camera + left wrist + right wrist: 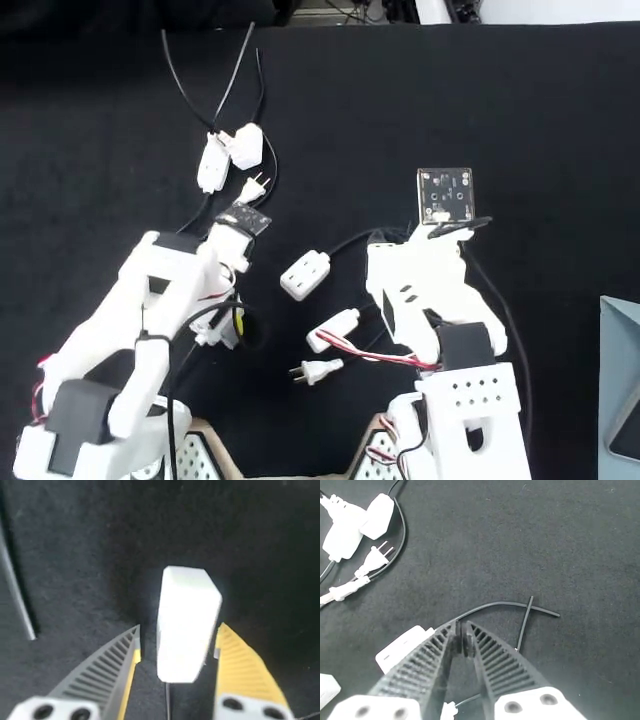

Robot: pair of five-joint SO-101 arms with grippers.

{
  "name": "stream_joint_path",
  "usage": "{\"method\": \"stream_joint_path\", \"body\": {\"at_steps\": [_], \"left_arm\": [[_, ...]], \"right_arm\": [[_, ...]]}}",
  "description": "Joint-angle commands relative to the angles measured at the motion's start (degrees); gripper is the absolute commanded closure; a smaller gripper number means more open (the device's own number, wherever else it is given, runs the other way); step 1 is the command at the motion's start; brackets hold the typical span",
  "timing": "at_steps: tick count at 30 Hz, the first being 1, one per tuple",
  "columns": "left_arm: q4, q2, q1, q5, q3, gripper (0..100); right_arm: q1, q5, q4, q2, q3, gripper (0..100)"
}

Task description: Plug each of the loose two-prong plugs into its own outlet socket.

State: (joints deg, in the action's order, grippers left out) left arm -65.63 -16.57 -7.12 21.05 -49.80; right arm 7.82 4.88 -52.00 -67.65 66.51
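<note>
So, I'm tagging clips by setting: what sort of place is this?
Likely a robotics lab bench: a black-covered table, two white arms side by side, and loose plugs and outlet sockets laid out.

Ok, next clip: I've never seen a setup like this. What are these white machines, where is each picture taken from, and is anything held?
These are two small white robot arms side by side at a table under black cloth. The high view looks down from a fixed camera. The other two come from a camera on each arm's wrist, looking along its pincer, called a gripper. On the cloth lie a white outlet socket, a loose two-prong plug near the arms, another two-prong plug farther off, and beside that a cluster of white adapters. The left gripper is open, its fingers either side of a white block; plug or socket, I cannot tell. The right gripper is shut, a black cord running past its tips, nothing seen between them.
</note>
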Motion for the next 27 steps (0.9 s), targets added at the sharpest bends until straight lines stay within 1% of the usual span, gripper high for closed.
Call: {"method": "stream_joint_path", "body": {"at_steps": [1, 5, 7, 10, 12, 14, 16, 18, 21, 24, 27], "left_arm": [[-2.37, -5.01, 0.57, -0.44, 4.09, 75], [-2.02, -8.09, 0.66, -0.44, 4.00, 75], [-0.62, -7.91, 2.07, -0.44, 3.74, 75], [2.90, -6.51, 7.08, 0.00, 3.74, 75], [5.63, -4.57, 10.68, 2.29, 3.82, 75], [7.21, -2.55, 13.67, 4.04, 4.44, 75], [6.95, -1.14, 15.52, 4.66, 5.93, 75], [4.48, -0.53, 16.04, 4.75, 7.96, 75], [-1.85, -0.70, 15.16, 4.48, 12.18, 75], [-8.88, -2.29, 12.44, 4.48, 16.04, 75], [-13.71, -5.71, 8.40, 4.40, 17.19, 75]], "right_arm": [[-0.35, 0.26, 0.88, -0.66, -0.40, 98.4], [-0.35, 0.26, 0.88, -0.66, -0.40, 98.4], [-0.35, 0.26, 0.88, -0.66, -0.31, 98.4], [-0.35, 0.26, 0.88, -0.66, -0.31, 98.4], [-0.35, 0.35, 0.88, -0.66, -0.31, 98.4], [-0.35, 0.35, 0.88, -0.66, -0.31, 98.4], [-0.35, 0.35, 0.88, -0.66, -0.31, 98.4], [-0.35, 0.35, 0.88, -0.66, -0.31, 98.4], [-0.35, 0.35, 0.88, -0.66, -0.31, 98.4], [-0.35, 0.35, 0.88, -0.66, -0.31, 98.4], [-0.35, 0.35, 0.88, -0.66, -0.31, 98.4]]}}
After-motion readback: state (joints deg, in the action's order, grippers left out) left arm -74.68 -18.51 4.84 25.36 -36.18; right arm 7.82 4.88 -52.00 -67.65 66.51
